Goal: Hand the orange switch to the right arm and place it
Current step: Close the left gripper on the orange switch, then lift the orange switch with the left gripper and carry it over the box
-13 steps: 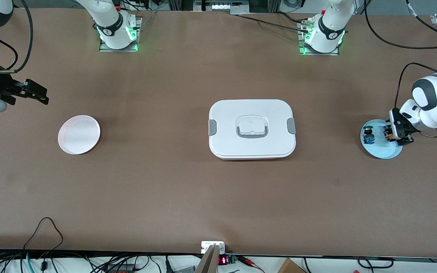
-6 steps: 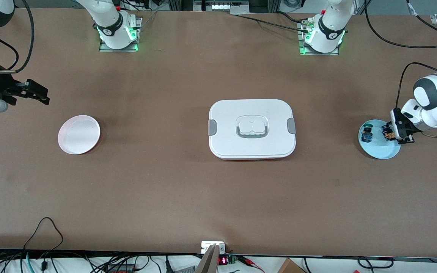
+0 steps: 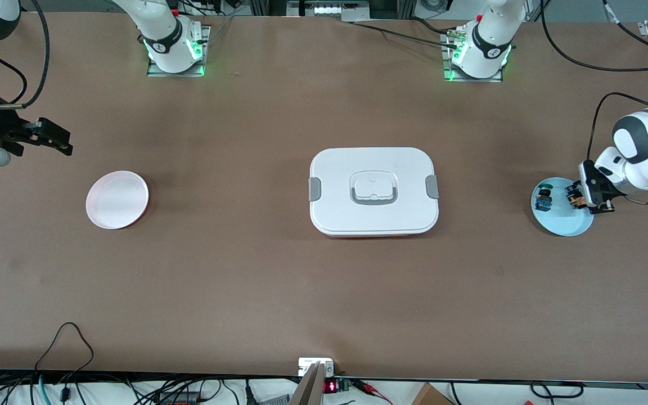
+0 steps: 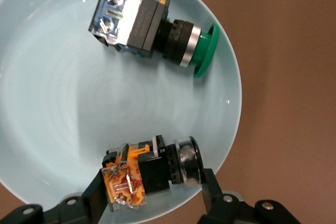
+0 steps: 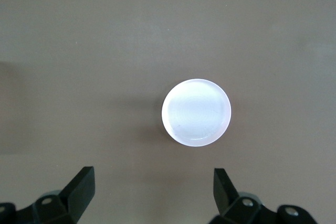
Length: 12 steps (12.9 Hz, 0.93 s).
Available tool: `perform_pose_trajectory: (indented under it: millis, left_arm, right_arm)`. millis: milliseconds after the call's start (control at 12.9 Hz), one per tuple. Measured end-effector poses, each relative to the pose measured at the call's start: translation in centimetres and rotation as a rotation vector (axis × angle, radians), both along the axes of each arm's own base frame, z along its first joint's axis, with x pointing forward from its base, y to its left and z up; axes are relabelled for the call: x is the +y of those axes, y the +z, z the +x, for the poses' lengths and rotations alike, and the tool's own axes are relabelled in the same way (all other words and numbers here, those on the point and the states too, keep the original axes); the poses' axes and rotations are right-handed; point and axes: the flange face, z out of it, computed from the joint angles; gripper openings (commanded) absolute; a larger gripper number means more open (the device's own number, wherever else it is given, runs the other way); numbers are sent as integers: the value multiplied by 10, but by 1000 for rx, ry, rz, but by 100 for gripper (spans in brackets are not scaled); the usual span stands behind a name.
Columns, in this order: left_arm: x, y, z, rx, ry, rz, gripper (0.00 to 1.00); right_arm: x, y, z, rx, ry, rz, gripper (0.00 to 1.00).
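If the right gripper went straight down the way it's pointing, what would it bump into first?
Probably the white dish. The right gripper hangs open above the table, and its wrist view shows the dish sitting just ahead of the gap between its fingers. It might touch bare table beside the dish instead; depth is hard to judge.

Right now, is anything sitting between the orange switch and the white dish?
Yes. The lidded white box sits mid-table between the blue plate, where the left gripper is shut on the orange switch, and the white dish. The right gripper waits open.

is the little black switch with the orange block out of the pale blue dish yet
No, the black switch with the orange block lies in the pale blue dish, with the left gripper shut on it.
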Motion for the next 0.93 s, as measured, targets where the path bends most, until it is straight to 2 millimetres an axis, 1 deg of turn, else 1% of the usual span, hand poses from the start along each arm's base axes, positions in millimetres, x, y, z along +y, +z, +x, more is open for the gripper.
perform_pose_trajectory:
  millis: [155,387,464,619,773,928]
  left_arm:
    - [-6,7,10,19,-15,-13,20]
    - [-11,26,29,43,-32,-23,19]
    - [-11,31,33,49,-35,-24,17]
    - [-13,39,39,75,-42,-31,0]
    - [-18,45,42,114,-33,-57,0]
    - [-26,54,45,156,0,-127,0]
  right_arm:
    - [0,0,0,0,0,0,100]
    - [-1,0,0,0,-1,0,100]
    - [-1,0,0,1,-1,0,100]
    - [-1,0,0,1,-1,0,100]
    - [0,0,0,1,-1,0,100]
    - [0,0,0,1,-1,0,100]
